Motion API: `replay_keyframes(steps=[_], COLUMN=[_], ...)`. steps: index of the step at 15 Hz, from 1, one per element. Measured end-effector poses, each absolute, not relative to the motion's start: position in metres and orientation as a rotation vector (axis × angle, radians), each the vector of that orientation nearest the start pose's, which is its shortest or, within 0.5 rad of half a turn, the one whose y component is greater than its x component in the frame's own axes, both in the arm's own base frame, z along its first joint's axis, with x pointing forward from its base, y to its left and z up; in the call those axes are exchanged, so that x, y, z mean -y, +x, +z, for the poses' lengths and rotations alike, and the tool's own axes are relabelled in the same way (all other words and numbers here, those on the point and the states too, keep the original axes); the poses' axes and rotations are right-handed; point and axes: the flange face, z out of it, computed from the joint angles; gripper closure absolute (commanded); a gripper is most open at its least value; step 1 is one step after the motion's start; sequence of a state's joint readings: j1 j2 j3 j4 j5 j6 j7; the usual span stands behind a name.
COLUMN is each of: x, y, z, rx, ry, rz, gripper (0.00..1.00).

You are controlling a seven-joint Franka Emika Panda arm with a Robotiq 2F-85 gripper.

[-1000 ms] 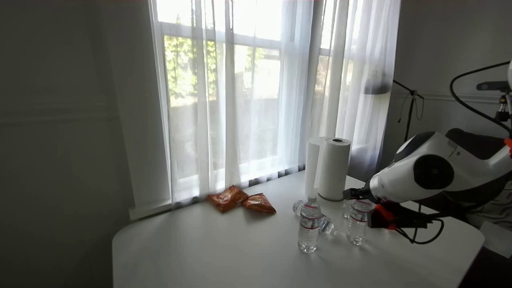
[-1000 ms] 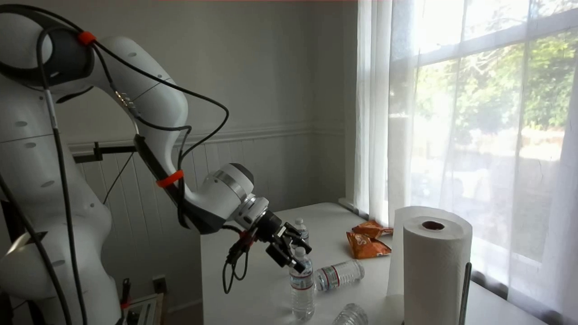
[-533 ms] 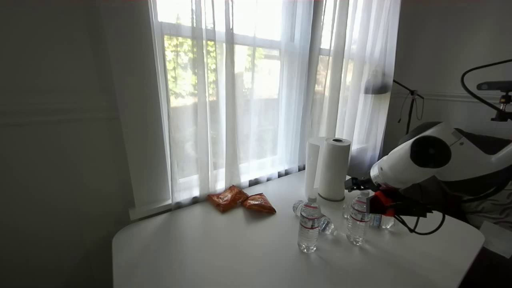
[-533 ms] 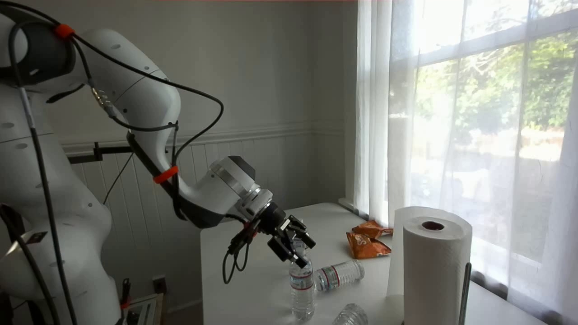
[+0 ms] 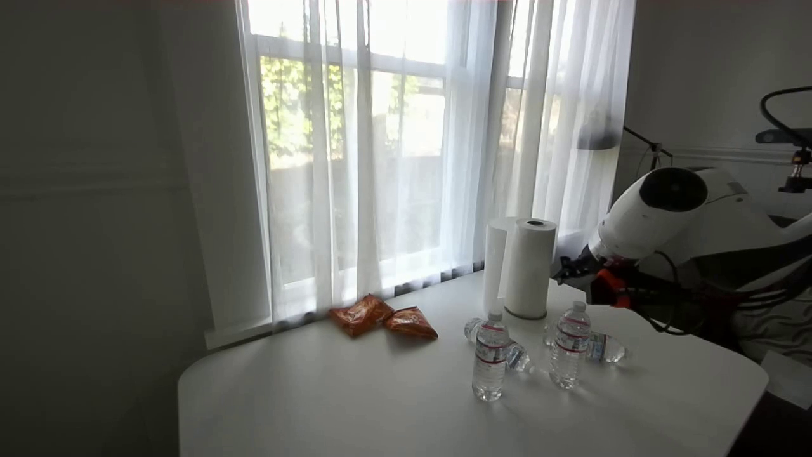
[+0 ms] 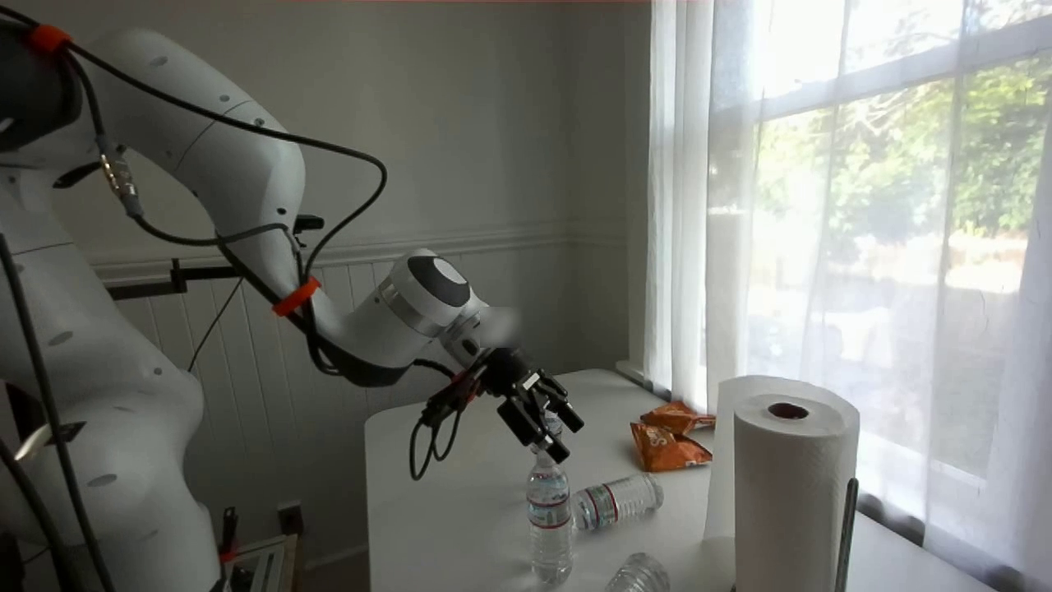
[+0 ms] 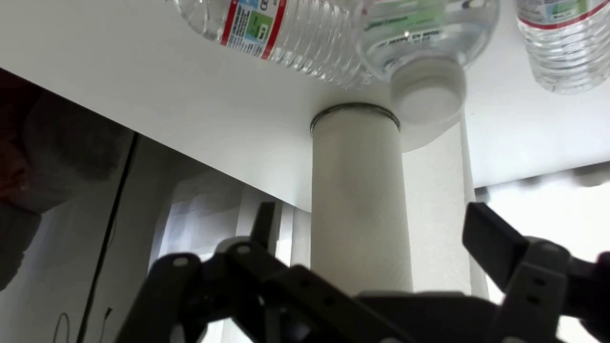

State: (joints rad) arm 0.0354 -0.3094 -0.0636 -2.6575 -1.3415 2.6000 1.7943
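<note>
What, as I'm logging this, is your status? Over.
End effector open, empty. Nearest upright bottle ungripped. Lying bottle nearby, possibly in the way.

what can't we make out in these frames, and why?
Far standing bottle: in an exterior view, mostly hidden behind the gripper.
Lying bottle: cut off by that view's bottom edge.
Paper towel roll: base cut off by the same edge.
Nearest bottle: in the wrist view, cap blurred, lower body cut off by the top edge.
Rightmost bottle: cut off by the wrist view's top and right edges.
</note>
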Motion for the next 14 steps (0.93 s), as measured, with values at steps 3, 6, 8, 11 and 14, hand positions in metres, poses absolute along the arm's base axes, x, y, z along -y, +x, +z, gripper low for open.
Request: replay_keyframes(steps=[3, 6, 8, 11, 14], x=[0.004, 0.021, 0.033, 0.051, 0.072], y=[0.421, 0.426, 0.427, 0.430, 0.433], z=[0.376, 0.384, 0.386, 0.391, 0.404], rx=[-1.034, -0.918, -0.832, -0.701, -0.576], ry=[-3.101, -3.194, -3.257, -3.343, -3.415], rz=[-1.178, -1.072, -0.988, -0.852, -0.737], gripper=[0.00, 0.00, 0.00, 0.00, 0.00])
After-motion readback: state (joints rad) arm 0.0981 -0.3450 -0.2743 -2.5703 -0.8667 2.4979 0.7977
